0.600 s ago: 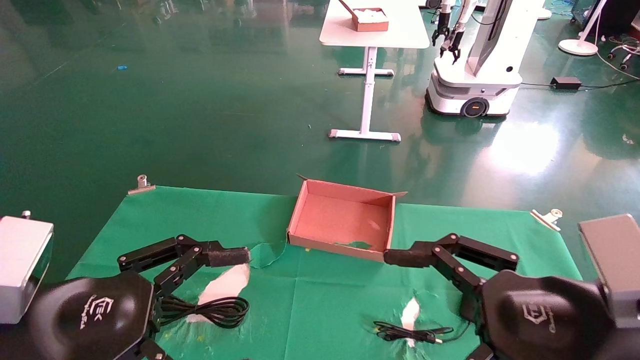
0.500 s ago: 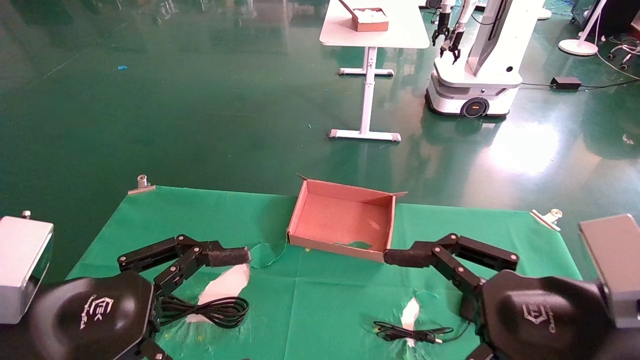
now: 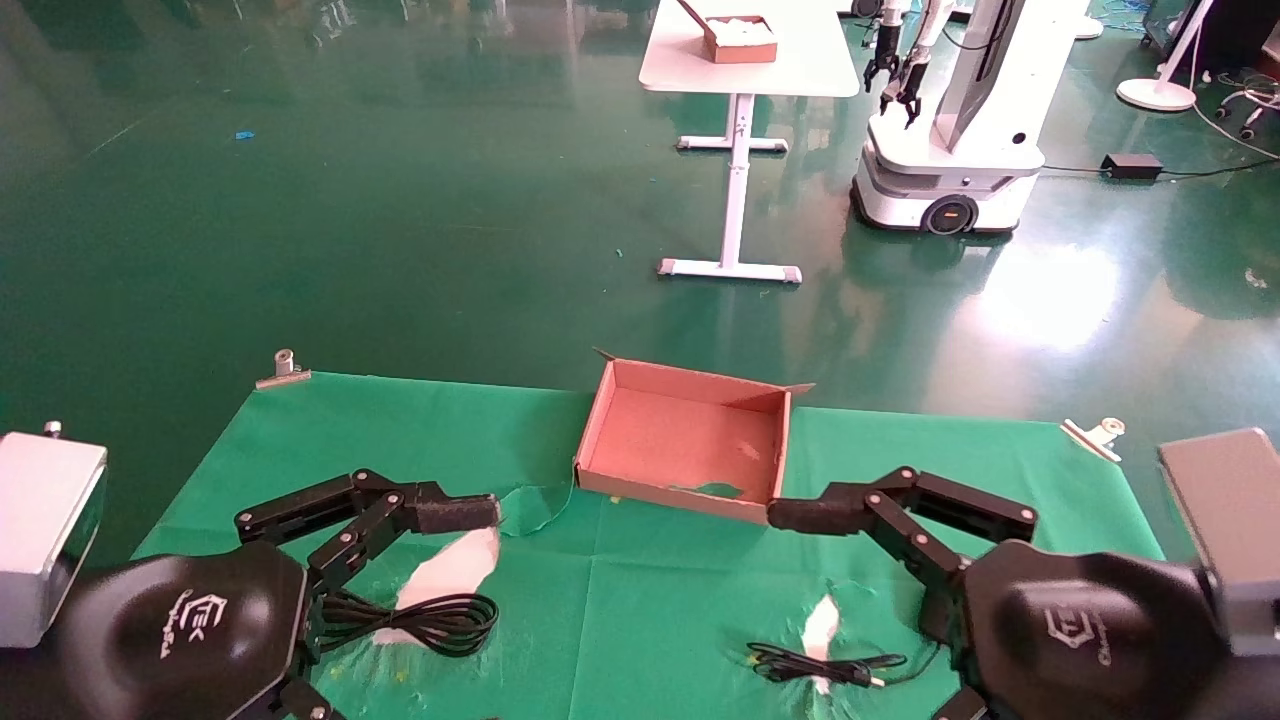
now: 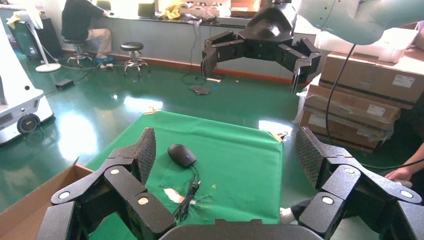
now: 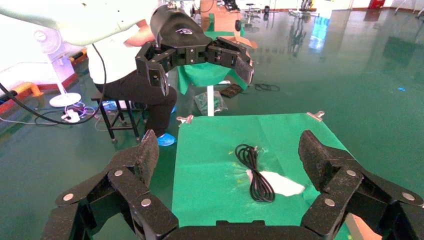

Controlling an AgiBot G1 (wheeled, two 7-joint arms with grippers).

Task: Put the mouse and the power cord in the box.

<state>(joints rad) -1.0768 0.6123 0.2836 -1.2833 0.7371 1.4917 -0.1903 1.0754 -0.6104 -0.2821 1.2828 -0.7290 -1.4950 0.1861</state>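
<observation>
The brown cardboard box (image 3: 600, 420) stands empty at the table's far middle edge. The power cord (image 3: 432, 622), a glossy black looped bundle, lies on the green cloth at the front left, under my left arm; it shows again as power cord (image 5: 256, 172) in the right wrist view. The black mouse (image 4: 181, 154) rests on the cloth at the right, hidden under my right arm in the head view; its thin cable (image 3: 815, 665) trails at the front. My left gripper (image 4: 226, 155) and right gripper (image 5: 230, 157) hover open above the table, holding nothing.
White torn patches (image 3: 450, 565) show through the green cloth. Metal clips (image 3: 283, 368) pin the cloth's far corners. On the floor beyond stand a white table (image 3: 745, 60) and another robot (image 3: 950, 150). Cardboard cartons (image 4: 360, 95) are stacked off the table's right side.
</observation>
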